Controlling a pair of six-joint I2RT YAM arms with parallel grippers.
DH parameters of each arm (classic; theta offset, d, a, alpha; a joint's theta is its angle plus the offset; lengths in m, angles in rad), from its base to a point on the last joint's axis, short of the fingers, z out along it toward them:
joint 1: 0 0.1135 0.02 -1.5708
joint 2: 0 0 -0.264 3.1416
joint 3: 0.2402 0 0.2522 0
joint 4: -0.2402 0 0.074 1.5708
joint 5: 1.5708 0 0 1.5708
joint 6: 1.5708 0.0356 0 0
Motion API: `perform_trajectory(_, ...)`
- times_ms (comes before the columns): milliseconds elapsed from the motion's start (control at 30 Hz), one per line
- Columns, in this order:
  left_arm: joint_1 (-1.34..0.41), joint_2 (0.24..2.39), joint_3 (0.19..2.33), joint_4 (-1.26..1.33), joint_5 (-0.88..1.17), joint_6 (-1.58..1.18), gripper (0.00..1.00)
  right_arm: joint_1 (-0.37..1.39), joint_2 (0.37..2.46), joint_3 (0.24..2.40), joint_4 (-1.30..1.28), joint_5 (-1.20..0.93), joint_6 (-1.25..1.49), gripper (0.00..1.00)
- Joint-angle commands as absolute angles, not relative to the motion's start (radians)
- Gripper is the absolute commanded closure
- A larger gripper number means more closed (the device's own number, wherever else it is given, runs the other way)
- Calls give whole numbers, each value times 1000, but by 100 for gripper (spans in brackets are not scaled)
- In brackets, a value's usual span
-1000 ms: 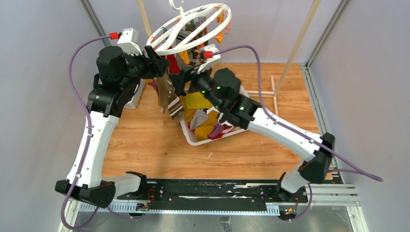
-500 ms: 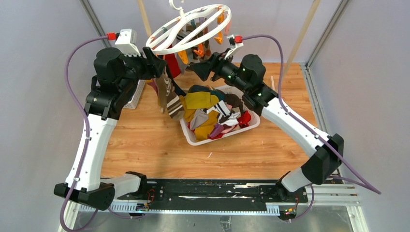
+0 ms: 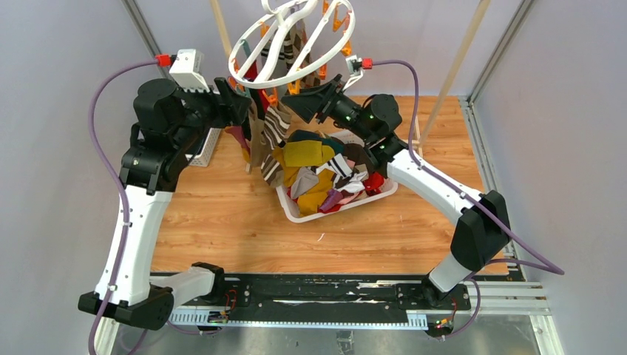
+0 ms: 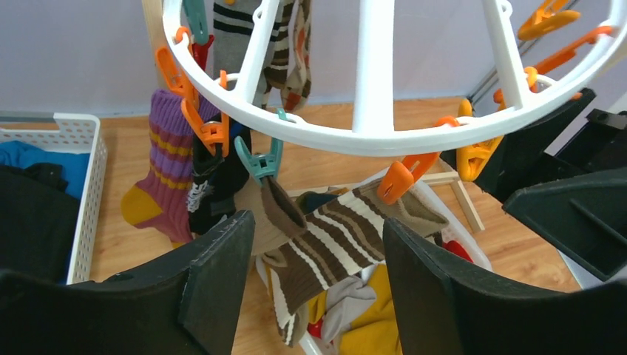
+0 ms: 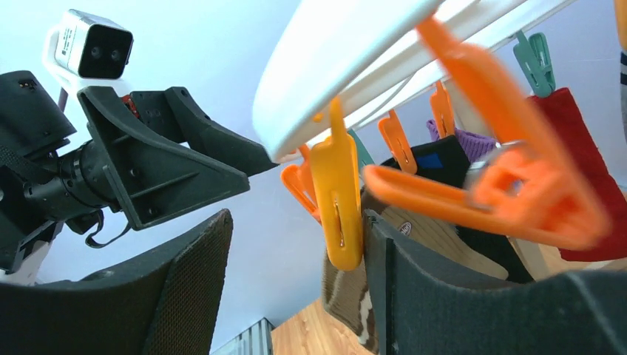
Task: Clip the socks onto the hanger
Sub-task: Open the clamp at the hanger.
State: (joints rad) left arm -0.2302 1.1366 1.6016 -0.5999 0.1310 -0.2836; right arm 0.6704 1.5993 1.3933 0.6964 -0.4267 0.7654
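Observation:
The hanger [image 3: 285, 35], a white ring with spokes, hangs steeply tilted at the back. Several socks dangle from its clips. In the left wrist view a brown-and-cream striped sock [image 4: 347, 237] hangs from an orange clip [image 4: 399, 177], and a teal clip [image 4: 259, 159] holds a brown sock. My left gripper [image 4: 310, 285] is open just short of the striped sock, not touching it. My right gripper [image 5: 296, 288] is open under the ring [image 5: 347, 44], with a yellow-orange clip [image 5: 341, 214] hanging between its fingers, close against the right one. More socks [image 3: 307, 154] lie in the white basket [image 3: 310, 217].
A second white lattice basket [image 4: 85, 192] with blue and black cloth stands at the left. A purple striped sock [image 4: 166, 170] and a red sock [image 5: 584, 185] hang on the ring. Wooden stand posts rise behind. The two grippers [image 3: 244, 100] [image 3: 296, 103] face each other closely.
My right arm has shifted slightly and turned its gripper by the ring's clips. The ring has tipped steeper. My left arm has shifted slightly left.

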Motion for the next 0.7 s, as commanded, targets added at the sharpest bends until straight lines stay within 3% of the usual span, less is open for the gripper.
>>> perform_trajectory(0,-224,1105,1648,-624,175,-260,31,648,1605,1347,866,-448,836,39)
perform_trajectory(167,-224,1106,1654,-639,256,-261,32,649,1569,1312,837,-408,787,60)
perform_trajectory(533,-224,1126,1679,-635,340,-310,37,708,1470,1269,722,-311,609,95)
perform_trajectory(667,-224,1124,1686,-621,352,-346,37,755,1475,1311,636,-266,543,100)
